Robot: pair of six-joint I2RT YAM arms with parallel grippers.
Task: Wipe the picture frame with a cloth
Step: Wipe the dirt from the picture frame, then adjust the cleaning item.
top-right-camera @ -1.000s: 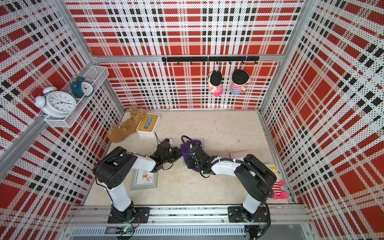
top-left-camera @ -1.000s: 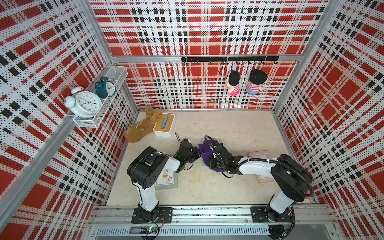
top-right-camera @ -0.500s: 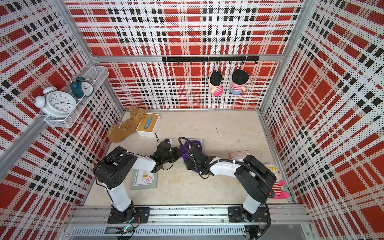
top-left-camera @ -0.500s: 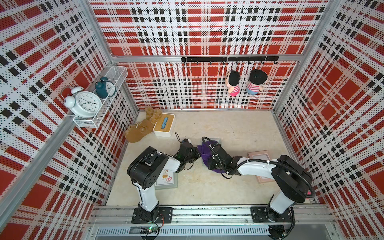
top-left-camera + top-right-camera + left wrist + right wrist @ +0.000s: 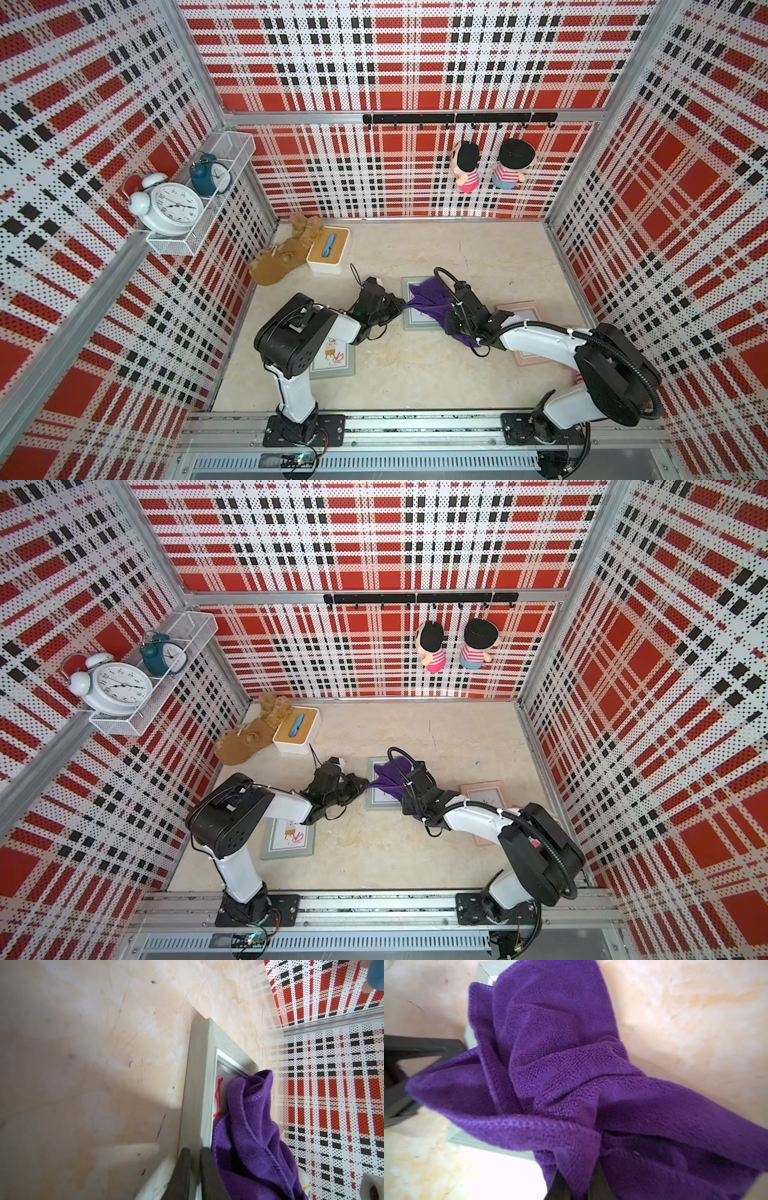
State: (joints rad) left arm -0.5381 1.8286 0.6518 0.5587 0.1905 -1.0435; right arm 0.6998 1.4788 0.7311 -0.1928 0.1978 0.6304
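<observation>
Across the table [image 5: 415, 374] the larger change was in the right arm: half a second earlier it had pushed slightly left, and it had since drawn back toward the right, dragging the cloth [image 5: 430, 299] with it. The left arm had held its place throughout. The picture frame [image 5: 408, 318] lay flat mid-table, between the two arms, and had not shifted. Its left border and a strip of its white mat, covered a moment before, showed bare again in both top views. The purple cloth lay bunched over the frame's middle and right part, and its tail spilled off the near right corner onto the table. This looked like the return half of a wiping stroke, so the wipe was probably under way but not finished, since the cloth's folds left it unclear how much of the glass it had actually touched. The left gripper [image 5: 194, 1159] was clamped on the frame's left rim, one finger on each side, pinning it. The right gripper [image 5: 578, 1186] was clenched on a gathered fold of the cloth.
</observation>
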